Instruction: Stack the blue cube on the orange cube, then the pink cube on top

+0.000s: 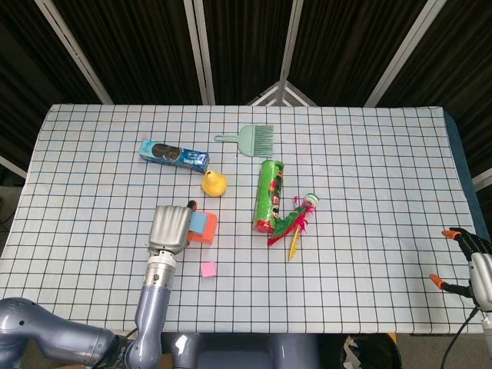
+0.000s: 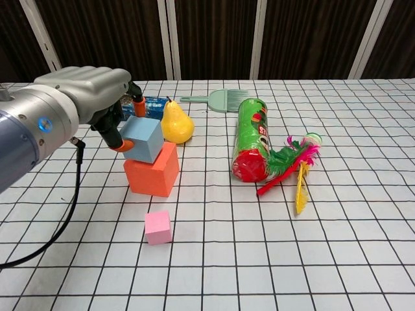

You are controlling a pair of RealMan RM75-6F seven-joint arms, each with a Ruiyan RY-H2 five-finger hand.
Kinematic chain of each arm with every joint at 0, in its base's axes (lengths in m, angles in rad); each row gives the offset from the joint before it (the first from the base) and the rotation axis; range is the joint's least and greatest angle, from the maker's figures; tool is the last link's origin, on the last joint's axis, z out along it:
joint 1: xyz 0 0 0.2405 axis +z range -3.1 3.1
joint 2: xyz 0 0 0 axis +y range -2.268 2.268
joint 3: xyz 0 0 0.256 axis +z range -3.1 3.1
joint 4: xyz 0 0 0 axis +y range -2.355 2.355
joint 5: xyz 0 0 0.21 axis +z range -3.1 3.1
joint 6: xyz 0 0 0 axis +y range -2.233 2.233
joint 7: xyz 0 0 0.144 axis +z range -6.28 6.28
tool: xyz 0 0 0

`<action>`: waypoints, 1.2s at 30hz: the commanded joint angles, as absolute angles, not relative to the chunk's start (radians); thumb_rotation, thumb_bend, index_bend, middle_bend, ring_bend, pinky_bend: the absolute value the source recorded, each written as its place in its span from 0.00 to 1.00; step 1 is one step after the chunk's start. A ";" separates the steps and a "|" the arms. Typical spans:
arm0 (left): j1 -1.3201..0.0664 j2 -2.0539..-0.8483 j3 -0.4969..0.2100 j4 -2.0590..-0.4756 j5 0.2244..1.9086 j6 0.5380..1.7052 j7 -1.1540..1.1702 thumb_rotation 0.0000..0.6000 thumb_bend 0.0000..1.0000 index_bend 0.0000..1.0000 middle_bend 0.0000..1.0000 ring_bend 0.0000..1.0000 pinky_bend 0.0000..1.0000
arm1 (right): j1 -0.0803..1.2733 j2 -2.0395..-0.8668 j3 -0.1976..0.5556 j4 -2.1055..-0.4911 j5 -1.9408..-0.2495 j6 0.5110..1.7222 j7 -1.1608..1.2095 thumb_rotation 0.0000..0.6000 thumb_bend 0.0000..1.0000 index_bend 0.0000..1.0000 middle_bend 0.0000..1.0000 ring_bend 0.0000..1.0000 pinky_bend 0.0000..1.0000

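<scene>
The blue cube (image 2: 142,138) sits on the orange cube (image 2: 152,170), slightly skewed and set toward its left. The left hand (image 2: 91,94) is at the blue cube's left, fingers (image 2: 118,139) curled against it; whether they still pinch it or only touch, I cannot tell. The pink cube (image 2: 158,227) lies on the counter (image 2: 363,259), just nearer than the stack.

Risk: if the fingers drag on withdrawing, the blue cube could twist or slide off. An off-centre blue cube would also make the pink cube's seat less stable.

The right hand (image 1: 470,265) is cut off at the right edge, with its fingers apart and nothing in them. The head view hides the contact side of the blue cube.
</scene>
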State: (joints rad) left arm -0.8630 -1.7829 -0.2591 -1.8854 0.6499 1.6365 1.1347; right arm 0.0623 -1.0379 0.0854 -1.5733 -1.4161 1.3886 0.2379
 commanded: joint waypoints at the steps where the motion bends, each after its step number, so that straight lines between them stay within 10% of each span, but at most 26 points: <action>1: -0.861 -1.786 -0.260 -1.882 0.650 1.635 1.136 1.00 0.35 0.40 0.84 0.73 0.88 | 0.056 -1.039 0.080 -1.576 -1.422 1.404 0.235 1.00 0.17 0.25 0.20 0.19 0.19; 36: -0.846 -1.791 -0.277 -1.847 0.640 1.579 1.129 1.00 0.35 0.34 0.84 0.73 0.88 | 0.060 -1.042 0.081 -1.577 -1.418 1.398 0.227 1.00 0.17 0.25 0.20 0.19 0.18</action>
